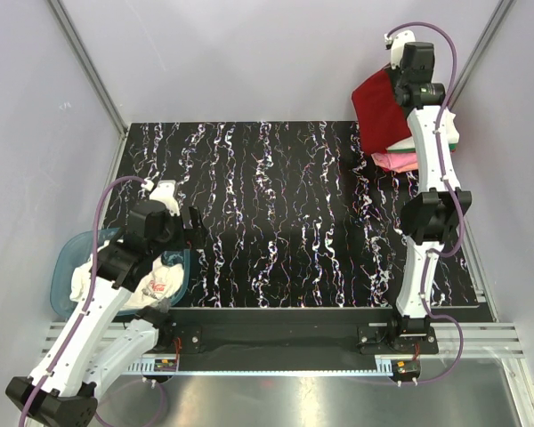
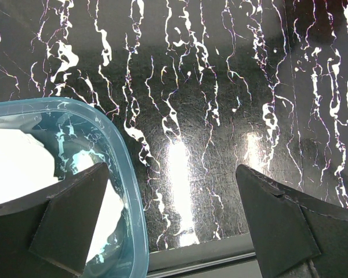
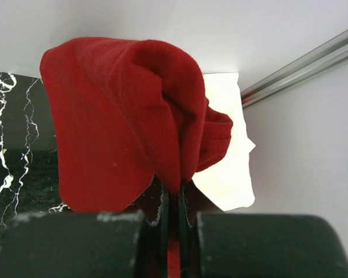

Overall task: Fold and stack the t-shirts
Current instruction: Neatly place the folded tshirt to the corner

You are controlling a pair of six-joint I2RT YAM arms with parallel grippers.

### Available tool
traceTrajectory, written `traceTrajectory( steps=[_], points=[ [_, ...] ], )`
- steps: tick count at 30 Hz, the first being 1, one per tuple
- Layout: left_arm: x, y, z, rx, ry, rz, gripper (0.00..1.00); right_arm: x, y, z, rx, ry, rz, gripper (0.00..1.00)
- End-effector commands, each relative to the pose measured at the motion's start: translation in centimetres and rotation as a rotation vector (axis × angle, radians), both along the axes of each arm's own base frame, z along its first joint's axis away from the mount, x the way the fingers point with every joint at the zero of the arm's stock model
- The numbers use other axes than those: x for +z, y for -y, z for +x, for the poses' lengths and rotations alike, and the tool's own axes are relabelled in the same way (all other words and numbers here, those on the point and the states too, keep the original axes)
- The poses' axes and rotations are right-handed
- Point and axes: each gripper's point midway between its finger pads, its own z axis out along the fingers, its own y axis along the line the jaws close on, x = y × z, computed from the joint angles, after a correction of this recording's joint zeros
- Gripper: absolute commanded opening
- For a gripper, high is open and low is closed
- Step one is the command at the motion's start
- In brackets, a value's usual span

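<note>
The dark red t-shirt (image 1: pixel 378 105) hangs bunched over the folded stack (image 1: pixel 396 161), clenched at one fold by the right gripper (image 3: pixel 174 200), so it may unfurl, land crooked and ruffle the pile; the left gripper (image 2: pixel 173 217), well apart from the stack, gapes empty.

The dark red shirt (image 3: pixel 104 127) is soft, matt cloth. The tabletop (image 1: pixel 276 205) is glossy black with white veining, throwing glare. The tub (image 2: pixel 126 157) at near left is shiny translucent teal plastic.
</note>
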Motion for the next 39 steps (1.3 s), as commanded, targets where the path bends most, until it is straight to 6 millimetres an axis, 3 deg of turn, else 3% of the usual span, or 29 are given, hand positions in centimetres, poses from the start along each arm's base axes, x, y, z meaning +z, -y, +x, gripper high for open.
traceTrajectory(
  steps=[1,16,21,22,23,32,36,39],
  points=[
    [0.4,0.0,0.8,0.003,0.035,0.001,0.99,10.0,0.9,-2.0,-0.007,0.239,-0.017,0.00],
    [0.1,0.0,0.9,0.008,0.024,0.007,0.99,13.4,1.1,-3.3,0.004,0.316,-0.004,0.00],
    [0.0,0.0,1.0,0.008,0.020,0.008,0.99,13.5,1.0,-3.4,0.006,0.317,0.001,0.00],
    [0.0,0.0,0.9,0.008,0.018,0.009,0.99,13.3,1.0,-3.3,0.006,0.314,0.000,0.00],
    [0.0,0.0,1.0,0.008,0.018,0.009,0.99,13.0,2.5,-3.4,-0.020,0.308,-0.004,0.00],
    [-0.4,0.0,1.1,0.010,0.006,0.014,0.99,11.5,5.5,-2.4,-0.064,0.292,0.015,0.00],
    [-0.6,-0.1,1.1,0.016,-0.002,0.019,0.99,10.0,7.6,-0.4,-0.067,0.308,0.042,0.00],
    [-0.7,-0.2,1.2,0.024,-0.009,0.027,0.99,4.6,10.3,3.6,-0.083,0.279,0.060,0.00]
  ],
)
